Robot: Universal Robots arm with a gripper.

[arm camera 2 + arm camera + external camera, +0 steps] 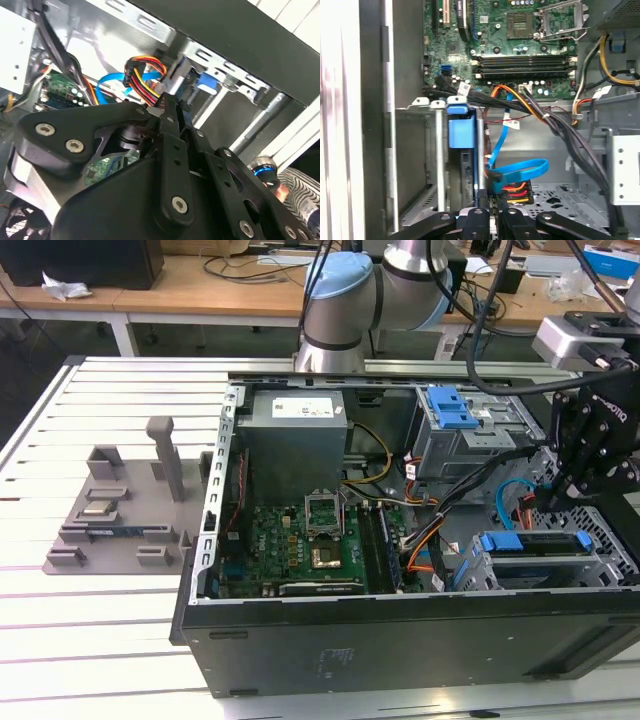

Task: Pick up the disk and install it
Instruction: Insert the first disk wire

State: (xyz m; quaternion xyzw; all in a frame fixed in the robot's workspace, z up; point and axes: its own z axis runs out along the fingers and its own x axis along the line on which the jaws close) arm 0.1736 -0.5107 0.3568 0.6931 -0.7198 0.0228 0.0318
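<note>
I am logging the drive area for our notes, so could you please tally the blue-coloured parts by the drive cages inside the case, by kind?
Disk with blue rail frame: 1
Bare blue plastic bracket: 1
Blue flat cable: 1
Total: 3
</note>
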